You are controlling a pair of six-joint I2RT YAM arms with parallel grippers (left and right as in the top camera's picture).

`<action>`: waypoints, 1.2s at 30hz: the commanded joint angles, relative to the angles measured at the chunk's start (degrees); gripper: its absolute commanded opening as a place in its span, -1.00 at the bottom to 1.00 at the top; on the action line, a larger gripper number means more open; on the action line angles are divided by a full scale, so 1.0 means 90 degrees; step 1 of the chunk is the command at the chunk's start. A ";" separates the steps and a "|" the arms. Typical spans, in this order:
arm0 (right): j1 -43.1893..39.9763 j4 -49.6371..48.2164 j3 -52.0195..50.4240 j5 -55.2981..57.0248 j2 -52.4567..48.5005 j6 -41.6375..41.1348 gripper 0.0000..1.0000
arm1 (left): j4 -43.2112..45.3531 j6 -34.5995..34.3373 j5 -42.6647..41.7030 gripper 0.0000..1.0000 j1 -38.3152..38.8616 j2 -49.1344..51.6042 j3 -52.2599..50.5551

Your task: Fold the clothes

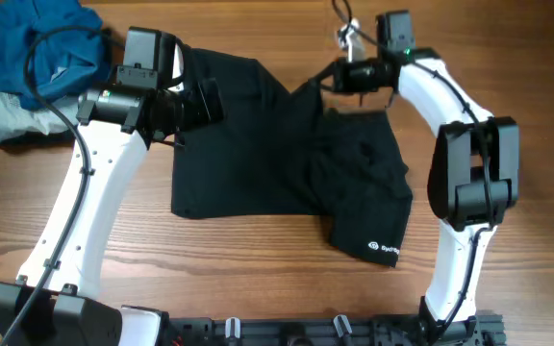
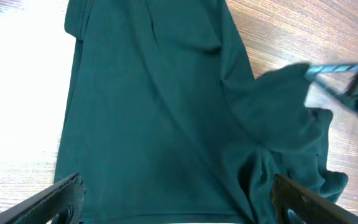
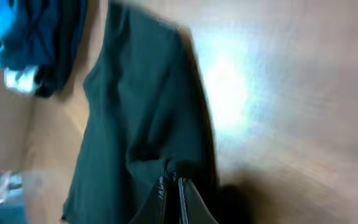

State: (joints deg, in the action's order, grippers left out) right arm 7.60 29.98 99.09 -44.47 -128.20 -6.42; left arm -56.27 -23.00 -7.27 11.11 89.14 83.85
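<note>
The clothes are one black garment [image 1: 258, 144] spread across the middle of the wooden table, with a small white logo [image 1: 381, 248] at its front right corner. My right gripper [image 1: 328, 79] is at the garment's far edge, shut on a pinch of the black fabric. The right wrist view shows its fingers [image 3: 166, 193] pressed together on a raised fold of the cloth [image 3: 135, 106]. My left gripper [image 1: 198, 101] hovers over the garment's left edge, open. In the left wrist view its two fingers [image 2: 61, 196] stand wide apart over flat fabric [image 2: 148, 112], gripping nothing.
A bright blue garment [image 1: 51, 43] lies bunched on a pale blue-white one [image 1: 3, 120] at the table's far left corner. Bare wood [image 1: 258, 274] runs along the front. The arm bases [image 1: 287, 332] line the near edge.
</note>
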 commanded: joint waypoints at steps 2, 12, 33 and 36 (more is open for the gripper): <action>-0.0211 0.0185 0.1387 0.1758 0.0342 0.0199 -0.91 | 0.0029 0.0034 0.0085 0.91 -0.0017 -0.0024 0.0041; -0.0318 -0.1515 0.1751 0.4306 0.0112 0.0384 -0.91 | 0.0032 0.0034 0.0085 0.89 -0.0017 -0.0024 0.0041; -0.0561 0.2579 0.1787 0.2922 0.2074 0.0058 0.99 | -0.1265 -0.0146 0.0117 0.50 -0.0017 -0.0075 0.0041; -0.0559 0.3563 0.1787 0.2936 0.2543 -0.0316 0.99 | -0.1605 -0.0459 0.0136 0.67 -0.0017 -0.0279 0.0041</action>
State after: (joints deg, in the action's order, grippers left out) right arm 2.57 57.49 114.30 -15.25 -108.55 -5.37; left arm -69.14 -24.25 -6.66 11.14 89.10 83.85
